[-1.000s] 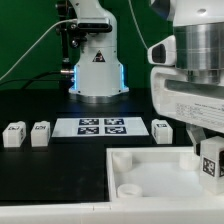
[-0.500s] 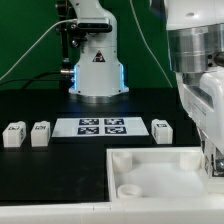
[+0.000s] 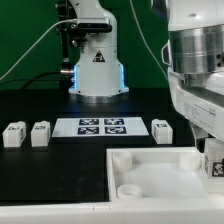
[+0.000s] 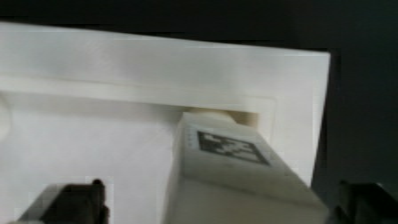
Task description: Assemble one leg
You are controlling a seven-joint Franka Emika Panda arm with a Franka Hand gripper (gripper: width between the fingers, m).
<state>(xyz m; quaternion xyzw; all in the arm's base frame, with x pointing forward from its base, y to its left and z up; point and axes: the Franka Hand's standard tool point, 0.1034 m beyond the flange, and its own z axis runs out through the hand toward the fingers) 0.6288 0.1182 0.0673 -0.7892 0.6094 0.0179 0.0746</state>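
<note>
The leg [image 4: 228, 150] is a white post with a black-and-white tag. In the wrist view its far end sits in the corner recess of the large flat white tray-like part [image 4: 107, 90]. My gripper [image 4: 217, 200] is open, with a dark finger on each side of the leg [image 4: 75, 202] and a gap between each finger and the post. In the exterior view the gripper [image 3: 209, 150] is at the right edge, over the right corner of the tray-like part [image 3: 150, 172]. The leg's tag [image 3: 213, 166] shows just below it.
The marker board [image 3: 103, 126] lies mid-table. Two small white tagged cubes [image 3: 13, 134] [image 3: 39, 132] stand at the exterior view's left and another [image 3: 163, 130] to the right of the board. The robot base [image 3: 97, 70] is behind.
The wrist has turned over the tray-like part's right corner. The leg's tag was hidden half a second ago and shows again now, turned a little from one second ago.
</note>
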